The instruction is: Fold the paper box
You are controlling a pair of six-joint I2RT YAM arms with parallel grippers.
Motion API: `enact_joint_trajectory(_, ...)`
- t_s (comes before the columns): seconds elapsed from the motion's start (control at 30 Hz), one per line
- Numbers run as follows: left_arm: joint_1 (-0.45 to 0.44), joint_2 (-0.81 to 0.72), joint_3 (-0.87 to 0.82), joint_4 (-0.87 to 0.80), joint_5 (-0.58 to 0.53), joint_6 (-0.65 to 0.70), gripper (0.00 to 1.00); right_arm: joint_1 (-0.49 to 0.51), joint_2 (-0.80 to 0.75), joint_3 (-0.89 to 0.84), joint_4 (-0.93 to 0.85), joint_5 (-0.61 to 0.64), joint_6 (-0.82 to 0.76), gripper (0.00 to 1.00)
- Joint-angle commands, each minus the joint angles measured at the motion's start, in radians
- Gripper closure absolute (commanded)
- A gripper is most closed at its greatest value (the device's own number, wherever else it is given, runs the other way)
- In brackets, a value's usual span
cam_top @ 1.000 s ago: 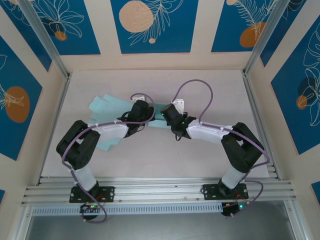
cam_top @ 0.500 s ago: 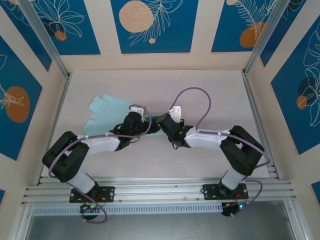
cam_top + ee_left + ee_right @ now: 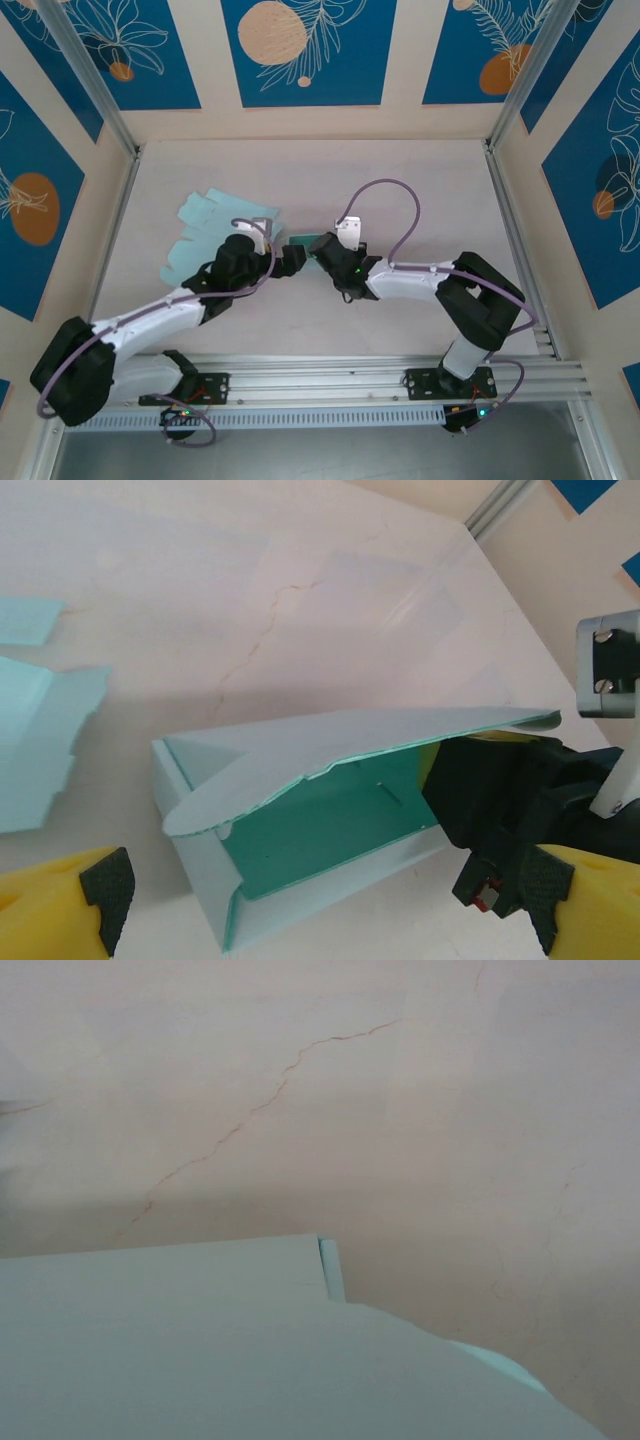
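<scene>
The paper box [image 3: 303, 242] is a half-folded teal shell held up off the table by my right gripper, between the two arms. In the left wrist view the box [image 3: 320, 815] is on its side, its pale lid flap hanging over the teal inside. My left gripper [image 3: 325, 905] stands wide open just short of it, its yellow fingers [image 3: 60, 900] apart and holding nothing. My right gripper [image 3: 495, 805] is shut on the box's right end. From above, the left gripper [image 3: 288, 262] and right gripper [image 3: 326, 257] face each other across the box. A pale box panel [image 3: 250, 1360] hides the right fingers.
Flat pale-teal paper cutouts [image 3: 213, 217] lie on the table to the left of the box and behind my left arm; one cutout [image 3: 30, 750] shows at the left edge of the left wrist view. Aluminium rails [image 3: 505, 200] border the table.
My left gripper has opened, let go of the box and drawn back toward the near left. The right gripper has shifted slightly left, still shut on the box.
</scene>
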Motion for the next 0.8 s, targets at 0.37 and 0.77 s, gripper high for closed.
enact_joint_trajectory(0.37, 0.029, 0.272, 0.435, -0.218, 0.165, 0.223, 0.4, 0.043, 0.048, -0.038, -0.156, -0.007, 0.015, 0.91)
enact_joint_trajectory(0.77, 0.029, 0.518, 0.445, -0.099, 0.303, 0.042, 0.67, 0.09, 0.032, -0.036, -0.209, -0.014, -0.003, 0.77)
